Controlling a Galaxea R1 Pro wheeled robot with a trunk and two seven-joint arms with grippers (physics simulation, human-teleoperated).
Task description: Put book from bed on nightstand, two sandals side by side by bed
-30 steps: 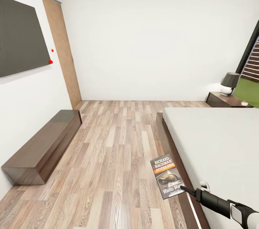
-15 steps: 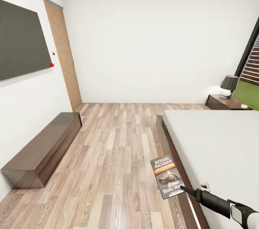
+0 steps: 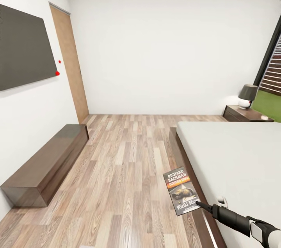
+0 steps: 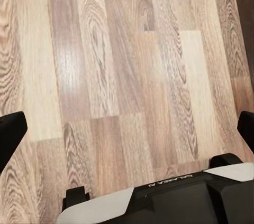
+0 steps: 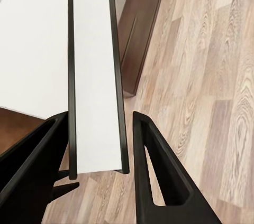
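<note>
Gripping book [image 3: 181, 191] edge-on, right pincer [image 5: 100, 150] closed; left pincer [image 4: 127, 129] wide, tips cropped.

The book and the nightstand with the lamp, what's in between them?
In the head view, the bed's pale mattress stretches between the book, held by the right gripper, and the nightstand.

Dark book [image 3: 181, 191] with white words and an orange band. Pale grey-white bed [image 3: 238, 162] in dark brown wood. Brown striped plank floor [image 3: 128, 170]. White walls [image 3: 168, 45]. Dark brown shiny bench [image 3: 47, 164]. Black claw [image 5: 100, 176]. Dark grey lamp shade [image 3: 248, 93].
</note>
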